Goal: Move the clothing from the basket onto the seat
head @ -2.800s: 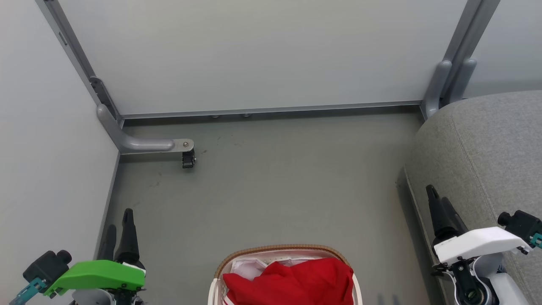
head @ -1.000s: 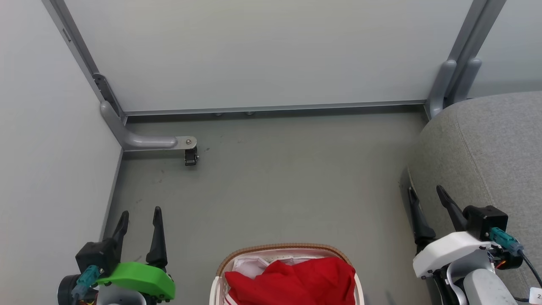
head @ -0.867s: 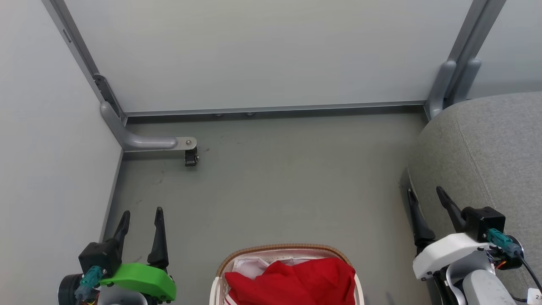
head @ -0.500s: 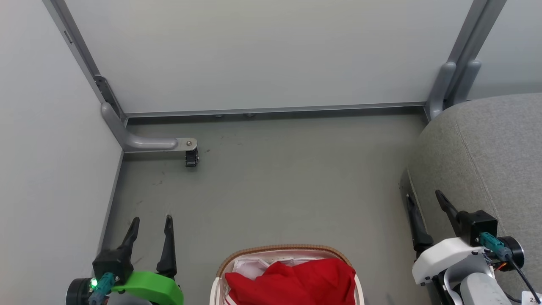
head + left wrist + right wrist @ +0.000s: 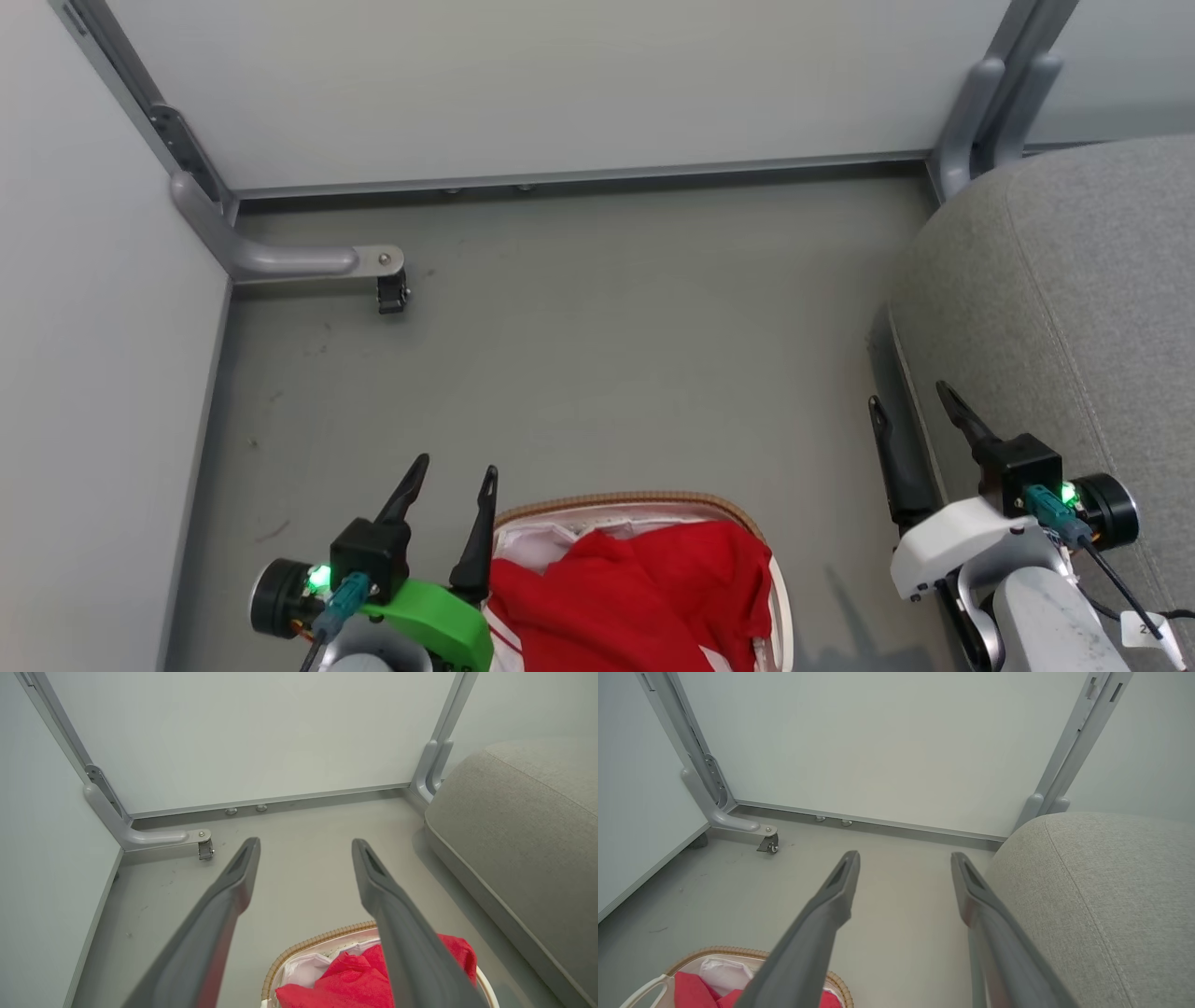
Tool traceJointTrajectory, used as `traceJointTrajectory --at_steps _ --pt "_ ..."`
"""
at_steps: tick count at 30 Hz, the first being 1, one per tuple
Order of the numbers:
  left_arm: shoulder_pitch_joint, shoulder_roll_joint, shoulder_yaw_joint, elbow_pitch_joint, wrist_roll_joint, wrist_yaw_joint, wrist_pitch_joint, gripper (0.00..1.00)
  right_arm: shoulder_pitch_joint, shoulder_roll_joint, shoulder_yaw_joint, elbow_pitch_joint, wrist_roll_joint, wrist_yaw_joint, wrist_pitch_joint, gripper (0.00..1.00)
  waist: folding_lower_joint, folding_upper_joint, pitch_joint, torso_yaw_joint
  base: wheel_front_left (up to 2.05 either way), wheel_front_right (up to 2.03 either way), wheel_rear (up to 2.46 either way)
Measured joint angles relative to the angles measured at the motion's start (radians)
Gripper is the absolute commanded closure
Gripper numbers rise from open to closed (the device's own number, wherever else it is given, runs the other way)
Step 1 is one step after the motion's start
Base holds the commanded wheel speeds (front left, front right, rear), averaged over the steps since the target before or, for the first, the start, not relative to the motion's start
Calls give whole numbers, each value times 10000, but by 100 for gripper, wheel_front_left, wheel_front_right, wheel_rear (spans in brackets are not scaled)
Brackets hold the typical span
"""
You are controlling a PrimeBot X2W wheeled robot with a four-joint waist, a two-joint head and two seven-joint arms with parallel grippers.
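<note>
The red clothing (image 5: 644,597) lies bunched in the basket (image 5: 616,504) at the bottom middle of the head view, over its white liner. My left gripper (image 5: 456,471) stands open just left of the basket's rim, above the floor, holding nothing. My right gripper (image 5: 910,401) is open and empty at the front edge of the grey seat (image 5: 1074,299) on the right. The left wrist view has the clothing (image 5: 364,980), the basket (image 5: 308,947) and the seat (image 5: 523,826). The right wrist view has the basket (image 5: 719,952), a corner of clothing (image 5: 691,989) and the seat (image 5: 1101,891).
Pale partition walls close the floor at the back and the left. A grey metal foot with a small black caster (image 5: 390,291) juts out at the back left. A grey post (image 5: 980,103) stands by the seat's far corner.
The head camera has tipped down, so the whole picture shifted. My left gripper has moved right, up to the basket's rim. My right gripper has stayed open by the seat.
</note>
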Motion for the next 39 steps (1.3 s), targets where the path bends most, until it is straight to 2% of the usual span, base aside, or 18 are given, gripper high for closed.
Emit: traceJointTrajectory --at_steps 9,21,30,39 --pt "-1217 234 -1250 811 -184 0 -58 0 -665 -15 63 -192 -121 0 -12 0 0 0 1382 -484 0 0 0" --pt "-2516 706 -3306 2476 -1139 0 -58 0 -1299 -10 288 -318 92 0 -12 0 1 0 3230 -1033 0 0 0" --pt "-3728 1183 -5814 3795 -1488 0 -58 0 -1879 -2 502 -560 146 0 -12 0 1 0 4440 -1229 0 0 0" --pt "-4770 1413 -7820 5210 -1906 -2 -58 0 -2205 0 725 -809 326 0 -10 0 2 0 5525 -1339 0 0 0"
